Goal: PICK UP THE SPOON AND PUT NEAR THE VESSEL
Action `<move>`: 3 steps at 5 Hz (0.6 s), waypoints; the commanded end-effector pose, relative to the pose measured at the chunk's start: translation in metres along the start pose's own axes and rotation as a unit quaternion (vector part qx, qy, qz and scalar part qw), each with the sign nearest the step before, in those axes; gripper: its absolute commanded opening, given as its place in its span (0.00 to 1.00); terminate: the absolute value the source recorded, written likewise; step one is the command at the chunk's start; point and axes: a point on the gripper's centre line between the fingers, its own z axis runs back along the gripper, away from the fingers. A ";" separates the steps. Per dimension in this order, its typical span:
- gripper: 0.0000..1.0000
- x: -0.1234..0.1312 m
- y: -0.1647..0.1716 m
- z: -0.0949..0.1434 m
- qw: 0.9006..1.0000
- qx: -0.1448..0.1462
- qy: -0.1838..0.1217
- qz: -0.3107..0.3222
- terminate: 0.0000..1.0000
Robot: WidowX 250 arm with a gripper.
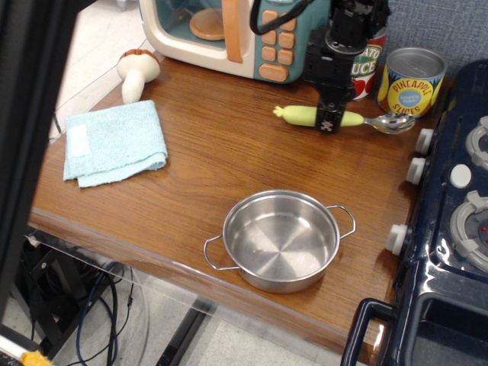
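Nearest to me, a round shiny steel pot with two wire loop handles (281, 240) is sitting empty close to the front edge of the brown wooden table (206, 160). To its right, the dark blue toy stove with white knobs (446, 229) is standing against the table's side. Over on the left, a folded pale blue cloth (114, 142) is lying flat, well apart from the pot.

Farther back, the black end effector (329, 122) is reaching down from above, and its fingers are clamping the spoon with the thick pale yellow-green handle and small shiny metal bowl (347, 119) around the middle of the handle. The spoon is lying level, handle tip pointing left and bowl pointing right, just in front of the cans; I cannot tell whether it is touching the wood or hanging slightly above it. It is well apart from the pot.

Behind it, a red tomato sauce can (366, 61) is mostly hiding behind the arm, and a yellow-and-blue pineapple slices can (410, 81) is standing beside it. A teal and cream toy microwave with orange buttons (229, 34) is filling the back, and a toy mushroom with a brown cap (136, 70) is lying at the far left.
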 end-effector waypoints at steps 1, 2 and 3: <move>1.00 0.008 -0.004 0.022 1.000 -0.009 0.004 -0.004 0.00; 1.00 0.010 0.000 0.029 1.000 -0.010 0.005 -0.008 0.00; 1.00 0.012 -0.002 0.040 1.000 -0.017 0.013 -0.010 0.00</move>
